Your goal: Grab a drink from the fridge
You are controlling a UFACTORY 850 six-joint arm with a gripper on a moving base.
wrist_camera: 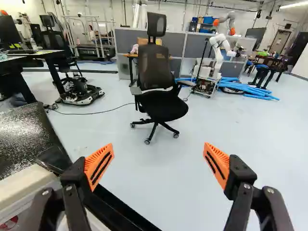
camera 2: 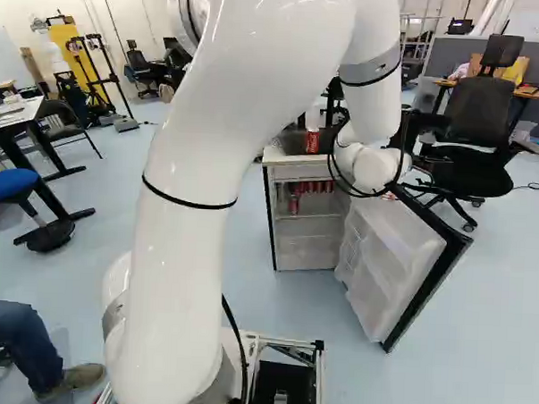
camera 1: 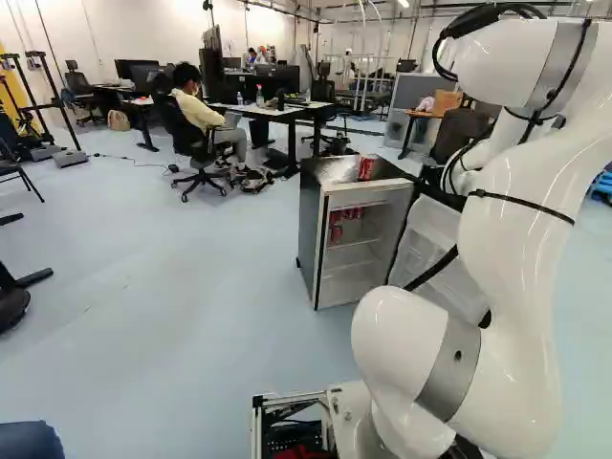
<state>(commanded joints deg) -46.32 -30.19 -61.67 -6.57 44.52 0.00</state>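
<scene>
The small fridge point(camera 1: 309, 239) stands ahead with its door point(camera 2: 388, 261) swung wide. Several red cans point(camera 2: 317, 186) are on its upper shelf, with another red can point(camera 1: 336, 233) just below them. One more red can point(camera 1: 366, 167) stands upright on the fridge top point(wrist_camera: 21, 134). In the wrist view, my gripper point(wrist_camera: 158, 163) is open, its orange pads far apart with nothing between them. The fridge's top corner and the dark door edge lie beside and below one finger. Both base views leave the gripper hidden behind the arm.
A black office chair point(wrist_camera: 159, 91) stands on the floor beyond the gripper. Another robot point(wrist_camera: 219, 55) is farther back near grey partitions point(wrist_camera: 180, 45). Behind the fridge is a desk point(camera 1: 277, 112) with a seated person. A person's leg and shoe show at the lower left of the right base view.
</scene>
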